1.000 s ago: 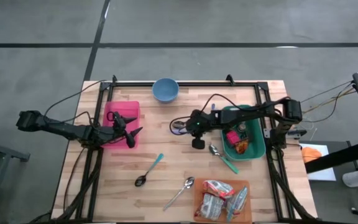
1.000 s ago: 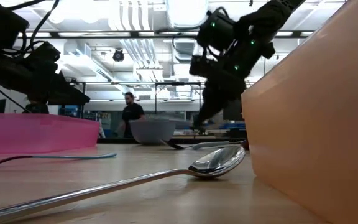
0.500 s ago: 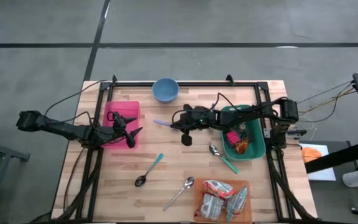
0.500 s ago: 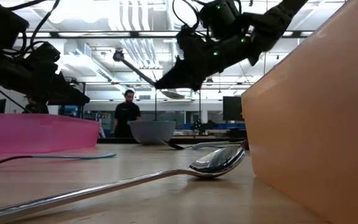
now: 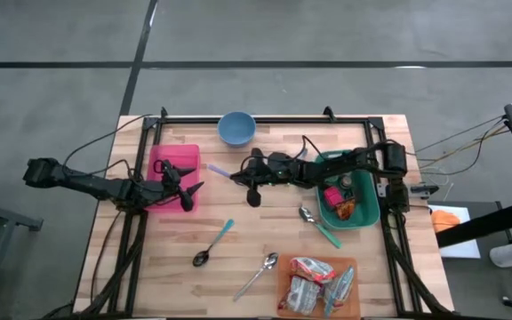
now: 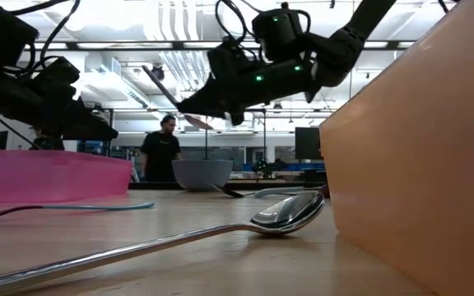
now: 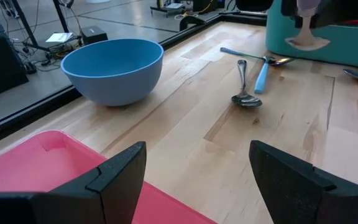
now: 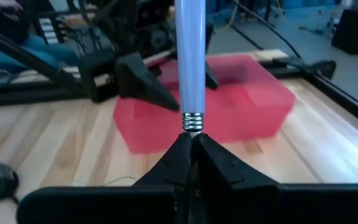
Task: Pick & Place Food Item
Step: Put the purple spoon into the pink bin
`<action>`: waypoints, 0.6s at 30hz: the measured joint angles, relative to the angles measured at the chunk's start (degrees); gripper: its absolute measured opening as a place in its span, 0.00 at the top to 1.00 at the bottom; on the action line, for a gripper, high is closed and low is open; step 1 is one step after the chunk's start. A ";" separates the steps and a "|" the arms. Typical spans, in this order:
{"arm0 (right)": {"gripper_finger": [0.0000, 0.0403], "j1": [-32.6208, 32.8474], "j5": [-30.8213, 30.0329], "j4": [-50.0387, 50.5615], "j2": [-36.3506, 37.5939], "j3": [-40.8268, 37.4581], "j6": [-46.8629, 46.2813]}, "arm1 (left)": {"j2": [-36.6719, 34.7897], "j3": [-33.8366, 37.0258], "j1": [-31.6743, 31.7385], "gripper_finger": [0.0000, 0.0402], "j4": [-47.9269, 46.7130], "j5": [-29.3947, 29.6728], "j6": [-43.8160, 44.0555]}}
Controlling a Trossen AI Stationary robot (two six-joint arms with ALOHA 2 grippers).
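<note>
Wooden table (image 5: 238,240) carries one pink bin (image 5: 177,164) near its left edge, one blue bowl (image 5: 236,128) at its far edge, one teal bin (image 5: 364,206) near its right edge and one orange tray (image 5: 284,276) at its near edge. Three food packets (image 5: 316,283) lie in the tray, and the teal bin holds a few small items, one of them pink (image 5: 332,196); the rest cannot be made out. More than four spoons can be counted. One with a teal handle (image 5: 213,243) and one all-metal (image 5: 257,276) lie near the table's near edge, and a third (image 5: 318,226) rests just beside the teal bin. Another, a lilac-handled spoon (image 5: 220,172), is in the air between the pink bin and the table's middle, held by the right gripper (image 5: 249,174), whose jaws are pinched tight on it just below the handle's metal collar (image 8: 192,122), the handle pointing toward the pink bin. The left gripper (image 5: 178,180) hangs over the pink bin with its two fingers (image 7: 114,180) spread wide and nothing between them. In the low view one person (image 6: 160,150) stands in the room beyond the table.
</note>
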State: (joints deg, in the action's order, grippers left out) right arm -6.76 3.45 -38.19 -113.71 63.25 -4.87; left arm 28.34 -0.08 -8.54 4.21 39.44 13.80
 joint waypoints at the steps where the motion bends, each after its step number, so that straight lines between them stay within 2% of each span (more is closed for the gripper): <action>1: 0.96 0.00 0.33 -0.30 -0.82 1.02 -0.04 | 0.00 0.00 0.00 0.29 -0.01 -0.01 0.00; 12: 0.96 0.00 2.50 0.16 -9.96 13.54 0.64 | 0.00 -0.01 -0.05 0.29 -0.12 0.00 0.01; 18: 0.96 0.00 4.08 0.11 -10.95 14.95 2.03 | 0.00 0.00 -0.04 0.29 -0.13 0.00 0.00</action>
State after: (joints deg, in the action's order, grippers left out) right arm -6.76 7.53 -38.08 -124.66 78.19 -2.84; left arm 28.34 -0.08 -8.58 4.08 39.44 13.80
